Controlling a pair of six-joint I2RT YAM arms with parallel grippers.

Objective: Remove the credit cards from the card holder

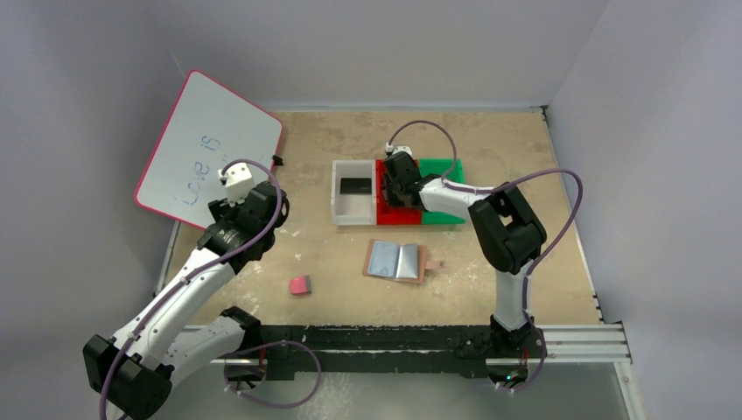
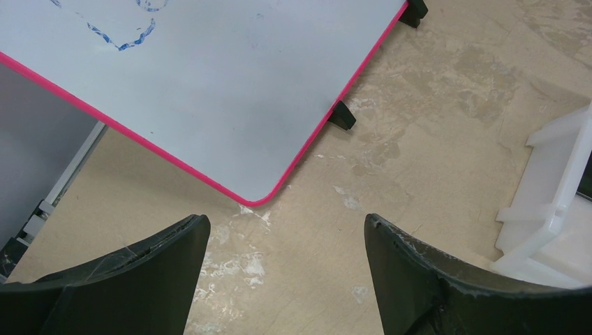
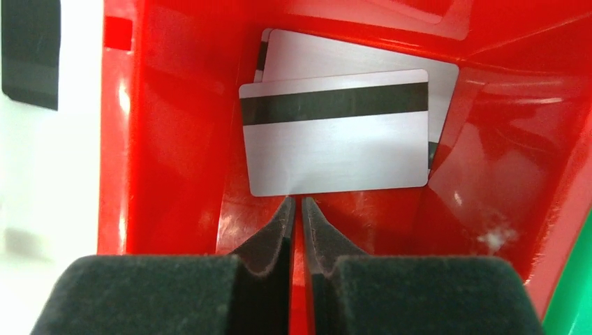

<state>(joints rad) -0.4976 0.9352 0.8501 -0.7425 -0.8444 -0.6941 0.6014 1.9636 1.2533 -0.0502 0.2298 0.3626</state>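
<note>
The tan card holder (image 1: 398, 261) lies open on the table, its pale blue-grey sleeves facing up. My right gripper (image 1: 398, 186) reaches down into the red bin (image 1: 394, 213). In the right wrist view its jaws (image 3: 294, 201) are shut with nothing between them. A silver-grey credit card with a dark stripe (image 3: 335, 150) lies just past the tips, on top of another silver card (image 3: 363, 59). A black card (image 1: 355, 185) rests in the white bin (image 1: 350, 210). My left gripper (image 2: 286, 223) hangs open and empty over bare table near the whiteboard.
A pink-edged whiteboard (image 1: 210, 149) leans at the back left, its corner (image 2: 251, 195) just ahead of the left fingers. A green bin (image 1: 446, 171) adjoins the red one. A pink-and-grey eraser (image 1: 300, 285) lies left of the holder. The white bin's edge (image 2: 551, 209) shows right of the left gripper.
</note>
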